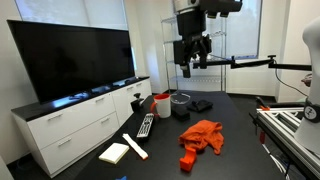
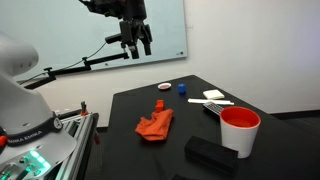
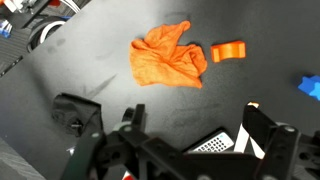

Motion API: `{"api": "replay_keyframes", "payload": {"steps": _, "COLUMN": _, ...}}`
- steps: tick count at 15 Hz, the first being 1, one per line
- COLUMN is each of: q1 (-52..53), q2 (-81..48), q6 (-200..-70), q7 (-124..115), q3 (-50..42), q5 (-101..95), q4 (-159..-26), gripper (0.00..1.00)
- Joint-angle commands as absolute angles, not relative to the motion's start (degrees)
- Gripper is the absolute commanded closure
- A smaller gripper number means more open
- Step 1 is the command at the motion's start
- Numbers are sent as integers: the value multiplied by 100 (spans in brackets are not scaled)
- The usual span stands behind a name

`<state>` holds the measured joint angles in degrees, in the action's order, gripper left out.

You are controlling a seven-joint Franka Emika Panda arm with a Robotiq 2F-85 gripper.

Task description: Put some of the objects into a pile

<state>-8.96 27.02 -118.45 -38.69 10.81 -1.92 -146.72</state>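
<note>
An orange cloth (image 1: 203, 135) (image 2: 155, 124) (image 3: 168, 55) lies crumpled in the middle of the black table. A small orange block (image 1: 186, 160) (image 2: 159, 104) (image 3: 228, 51) sits just beside it. A blue object (image 2: 182, 88) (image 3: 310, 87) lies further off. A grey remote (image 1: 146, 125) (image 2: 215, 108) (image 3: 215, 145) lies near a white pad (image 1: 114, 152) and a white stick (image 1: 134, 146). My gripper (image 1: 190, 50) (image 2: 135, 40) (image 3: 165, 125) hangs high above the table, open and empty.
A red-and-white cup (image 1: 160, 105) (image 2: 240, 130), a bowl (image 1: 180, 103) and a black box (image 2: 210, 155) stand at one end of the table. A small red-and-white dish (image 2: 164, 87) sits near the blue object. A TV on a white cabinet (image 1: 70, 120) flanks the table.
</note>
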Motion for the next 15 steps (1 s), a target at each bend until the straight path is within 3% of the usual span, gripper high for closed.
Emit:
{"api": "replay_keyframes", "payload": {"steps": 1, "q1": -1134, "q2": 2070, "q6": -11977, "q7": -4663, "q3": 849, "q5": -307, "q4": -14239, "gripper": 0}}
{"api": "replay_keyframes", "payload": {"steps": 10, "q1": -1611, "q2": 665, "q6": -12570, "q7": -5659, "q3": -492, "q5": -136, "q4": -13383, "gripper": 0}}
{"api": "replay_keyframes", "payload": {"steps": 15, "q1": -1522, "q2": 525, "q6": -12619, "q7": -5609, "q3": -806, "q5": -166, "q4": -13325, "gripper": 0}}
